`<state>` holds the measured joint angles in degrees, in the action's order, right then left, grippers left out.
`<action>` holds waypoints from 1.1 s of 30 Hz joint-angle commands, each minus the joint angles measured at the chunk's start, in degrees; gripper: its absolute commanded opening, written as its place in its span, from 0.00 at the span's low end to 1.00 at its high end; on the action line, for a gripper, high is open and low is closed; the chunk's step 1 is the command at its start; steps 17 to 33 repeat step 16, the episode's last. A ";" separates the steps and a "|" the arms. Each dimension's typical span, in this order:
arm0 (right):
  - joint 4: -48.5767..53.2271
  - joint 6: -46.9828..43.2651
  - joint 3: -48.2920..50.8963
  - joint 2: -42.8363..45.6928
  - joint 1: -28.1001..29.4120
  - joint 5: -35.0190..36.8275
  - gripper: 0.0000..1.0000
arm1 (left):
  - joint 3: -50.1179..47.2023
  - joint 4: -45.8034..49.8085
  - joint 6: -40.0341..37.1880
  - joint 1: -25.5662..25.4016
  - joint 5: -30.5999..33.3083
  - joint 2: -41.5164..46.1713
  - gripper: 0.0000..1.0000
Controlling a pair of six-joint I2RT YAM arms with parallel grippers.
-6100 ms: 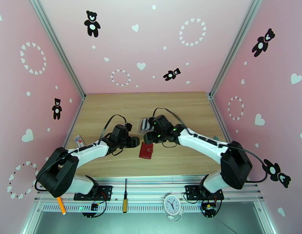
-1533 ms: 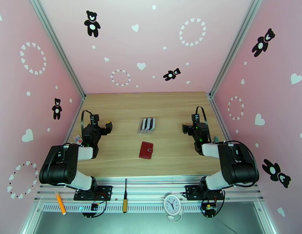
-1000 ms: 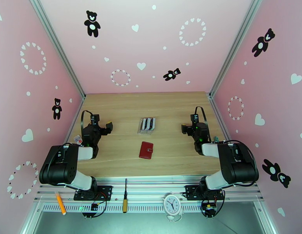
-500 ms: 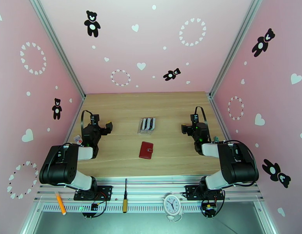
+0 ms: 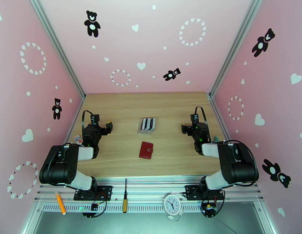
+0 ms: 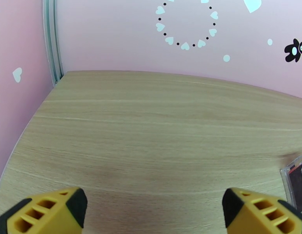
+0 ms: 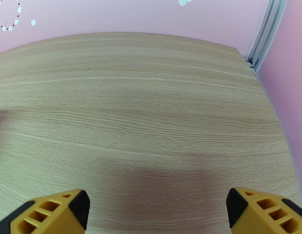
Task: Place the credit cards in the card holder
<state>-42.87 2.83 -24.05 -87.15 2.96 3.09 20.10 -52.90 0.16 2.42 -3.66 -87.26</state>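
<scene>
The card holder [image 5: 146,150], a small dark-red wallet, lies folded shut on the wooden table [image 5: 170,110], near the front middle. Just behind it stands a clear slotted rack [image 5: 147,125] with dark and white credit cards [image 5: 148,123] upright in its slots. The rack's corner [image 6: 295,184] shows at the right edge of the left wrist view. My left gripper [image 5: 106,127] is drawn back at the table's left side, open and holding nothing [image 6: 154,199]. At the right side my right gripper [image 5: 186,128] is open too, with bare wood between its fingers [image 7: 156,201].
A small white and red item [image 5: 78,140] lies at the table's left edge beside the left arm. A small teal item [image 5: 216,139] sits at the right edge by the right arm. Pink walls enclose the table on three sides.
Six seconds ago both grippers were together at the card holder. They have since pulled back to the table's sides. Nothing has moved over the last second.
</scene>
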 commanded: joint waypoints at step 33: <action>-1.00 0.19 -0.38 -0.47 -0.14 0.25 0.99 | 0.74 1.29 -0.34 -0.42 1.03 -0.28 0.98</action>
